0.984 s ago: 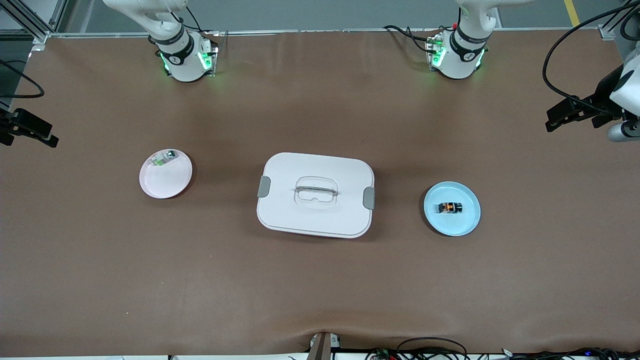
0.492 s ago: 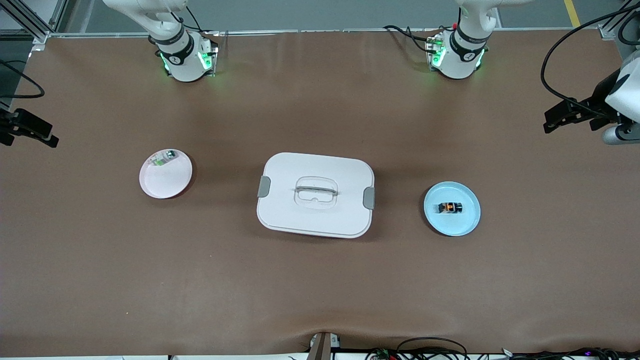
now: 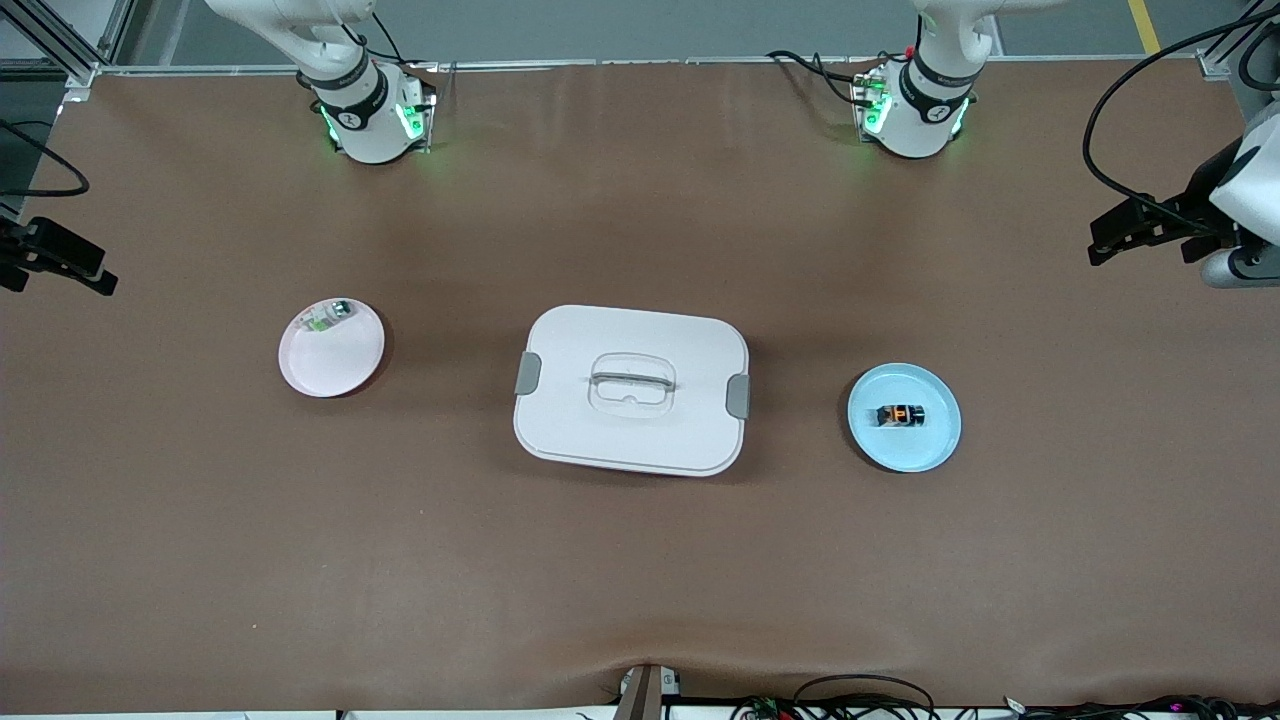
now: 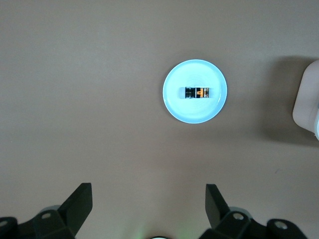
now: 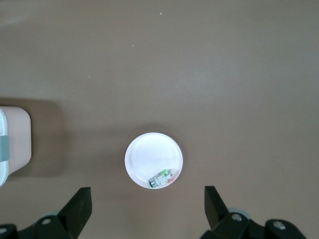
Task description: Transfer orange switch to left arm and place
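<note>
The orange switch (image 3: 898, 414), a tiny black part with an orange face, lies on a blue plate (image 3: 925, 445) toward the left arm's end of the table. It also shows in the left wrist view (image 4: 198, 92). The white box (image 3: 631, 390) with grey latches stands in the middle of the table. My left gripper (image 4: 147, 186) is open and empty, high over bare table beside the blue plate (image 4: 194, 112); it shows at the front view's edge (image 3: 1105, 238). My right gripper (image 5: 147, 189) is open and empty, high over the table beside the pink plate (image 5: 149, 157).
The pink plate (image 3: 335, 360) toward the right arm's end holds a small clear-and-green part (image 3: 330, 316). The box's corner shows in both wrist views (image 4: 306, 102) (image 5: 15, 139). Cables hang at the table's left-arm end (image 3: 1100, 130).
The left arm's hand has shifted slightly at the edge of the front view. The right arm, the switch and the box have not moved.
</note>
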`<move>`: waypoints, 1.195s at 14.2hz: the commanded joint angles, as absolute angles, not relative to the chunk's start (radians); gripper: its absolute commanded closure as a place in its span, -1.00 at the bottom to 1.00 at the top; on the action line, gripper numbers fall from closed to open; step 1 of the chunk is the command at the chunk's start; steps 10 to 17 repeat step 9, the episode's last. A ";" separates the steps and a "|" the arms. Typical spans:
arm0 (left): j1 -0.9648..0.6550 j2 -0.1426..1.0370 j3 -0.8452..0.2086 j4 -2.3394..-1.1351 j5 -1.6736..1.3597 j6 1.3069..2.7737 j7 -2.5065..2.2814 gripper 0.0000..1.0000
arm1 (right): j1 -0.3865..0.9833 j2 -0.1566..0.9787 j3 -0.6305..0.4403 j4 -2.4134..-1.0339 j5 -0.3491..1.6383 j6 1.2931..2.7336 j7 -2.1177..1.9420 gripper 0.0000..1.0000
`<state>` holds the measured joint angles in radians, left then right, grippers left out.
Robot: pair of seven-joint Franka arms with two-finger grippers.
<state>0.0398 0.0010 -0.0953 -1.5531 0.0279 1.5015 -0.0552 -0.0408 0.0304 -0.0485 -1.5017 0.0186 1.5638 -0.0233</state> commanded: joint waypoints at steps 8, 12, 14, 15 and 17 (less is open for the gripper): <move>0.031 -0.009 -0.097 -1.509 0.023 1.457 -0.040 -1.00 | -0.044 0.043 -0.043 -1.477 0.018 1.559 -0.021 -1.00; 0.031 -0.009 -0.097 -1.509 0.023 1.457 -0.040 -1.00 | -0.044 0.044 -0.043 -1.477 0.018 1.559 -0.021 -1.00; 0.031 -0.009 -0.097 -1.509 0.023 1.457 -0.040 -1.00 | -0.044 0.044 -0.043 -1.477 0.018 1.559 -0.021 -1.00; 0.031 -0.009 -0.097 -1.509 0.023 1.457 -0.040 -1.00 | -0.044 0.044 -0.043 -1.477 0.018 1.559 -0.021 -1.00; 0.031 -0.009 -0.097 -1.509 0.023 1.457 -0.040 -1.00 | -0.044 0.044 -0.043 -1.477 0.018 1.559 -0.021 -1.00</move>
